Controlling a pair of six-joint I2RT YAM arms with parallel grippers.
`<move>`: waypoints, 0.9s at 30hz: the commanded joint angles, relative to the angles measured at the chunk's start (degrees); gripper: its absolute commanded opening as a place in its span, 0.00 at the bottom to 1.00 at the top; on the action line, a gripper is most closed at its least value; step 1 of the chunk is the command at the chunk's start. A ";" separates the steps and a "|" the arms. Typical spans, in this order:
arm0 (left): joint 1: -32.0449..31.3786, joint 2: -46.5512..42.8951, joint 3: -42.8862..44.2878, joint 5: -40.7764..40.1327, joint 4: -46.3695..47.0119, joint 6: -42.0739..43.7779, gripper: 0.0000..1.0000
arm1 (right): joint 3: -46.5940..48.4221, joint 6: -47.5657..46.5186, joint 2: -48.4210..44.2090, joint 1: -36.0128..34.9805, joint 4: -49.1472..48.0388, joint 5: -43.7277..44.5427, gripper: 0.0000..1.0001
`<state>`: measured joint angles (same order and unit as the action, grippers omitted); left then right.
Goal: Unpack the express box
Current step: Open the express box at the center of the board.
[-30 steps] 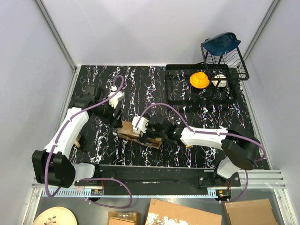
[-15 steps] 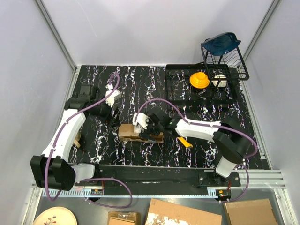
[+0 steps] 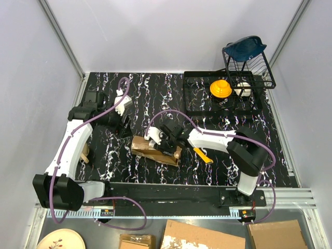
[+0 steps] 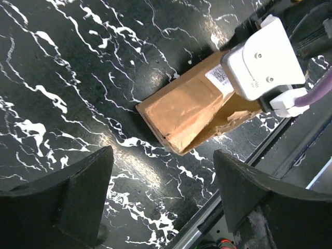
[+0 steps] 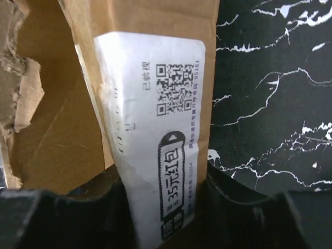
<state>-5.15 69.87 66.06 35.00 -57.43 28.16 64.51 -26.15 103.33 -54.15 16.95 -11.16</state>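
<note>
Find the express box [image 3: 154,149] just 7 o'clock of the middle of the black marbled table [image 3: 155,93], lying slanted, with one long seam already gaping and a torn flap showing along its 6 o'clock side. Note the right gripper [image 3: 166,147] clamped on the white-labelled panel at the box's 3 o'clock end, the left gripper [image 3: 123,127] spread wide and holding nothing at 10 o'clock of the box, apart from it, and the yellow utility knife [image 3: 203,155] lying loose at 3 o'clock. Judge the job as partly done: carton breached, flaps not yet folded back, no contents visible or lifted out.
</note>
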 commanded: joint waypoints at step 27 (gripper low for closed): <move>0.49 -10.89 16.91 -2.74 10.59 -21.31 0.99 | 5.54 13.33 -8.31 -8.34 -38.81 58.35 0.57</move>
<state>-4.75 65.84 84.73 36.64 -56.38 11.18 66.76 -14.90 99.20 -62.19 -13.43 40.53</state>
